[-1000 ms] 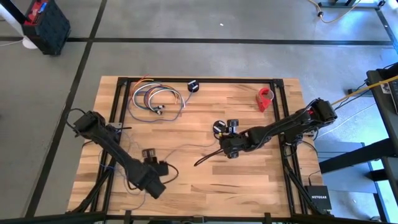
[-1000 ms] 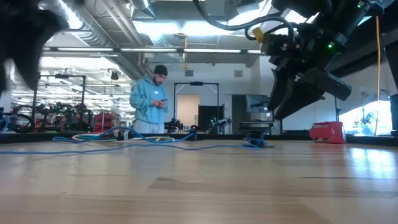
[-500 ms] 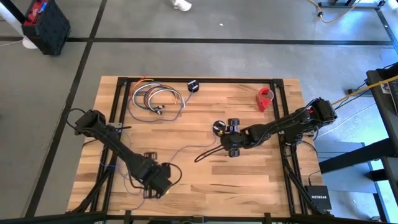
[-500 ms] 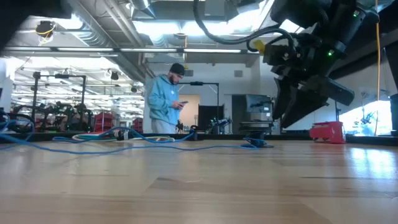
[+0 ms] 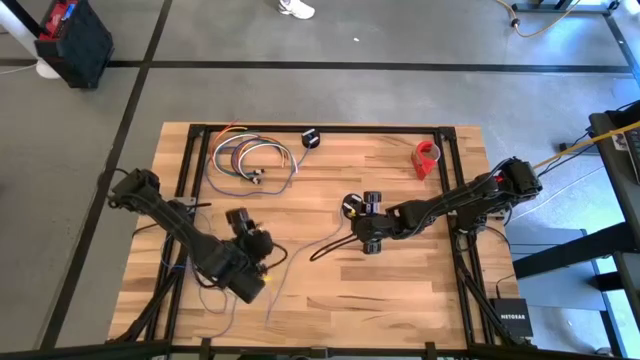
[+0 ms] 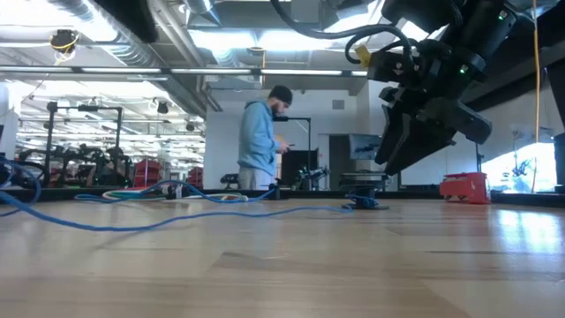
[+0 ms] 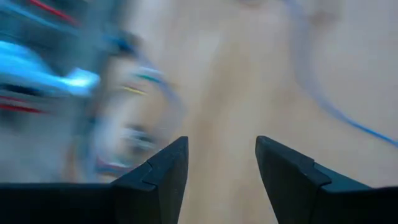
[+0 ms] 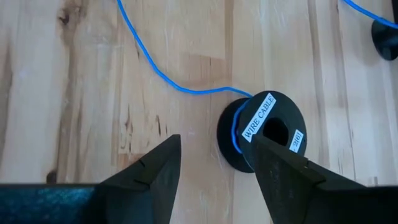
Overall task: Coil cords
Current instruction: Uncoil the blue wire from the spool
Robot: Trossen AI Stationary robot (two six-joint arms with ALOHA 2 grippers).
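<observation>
The cords are one thin blue cord (image 8: 155, 68) that runs from a black spool (image 8: 264, 127) labelled "WIRE CABLE" across the wood toward my left arm, lying in slack curves (image 5: 283, 265). My right gripper (image 8: 214, 168) hovers open over the table's middle (image 5: 365, 222), with the spool just beyond one fingertip; I cannot tell whether they touch. My left gripper (image 7: 221, 162) is open and raised over the near left part of the table (image 5: 250, 232), nothing between its fingers. The cord (image 7: 336, 112) passes beside it.
A bundle of coloured wires (image 5: 250, 160) lies at the far left, with another black round piece (image 5: 311, 138) at the far edge. A red tape roll (image 5: 428, 158) stands at the far right. In the low view a person (image 6: 265, 141) walks behind the table.
My left gripper has risen from near the table's front edge and swung toward the far edge, turning as it went. The cord's slack near it has shifted into a new curve, part of it lifted. The person behind has walked to the right.
</observation>
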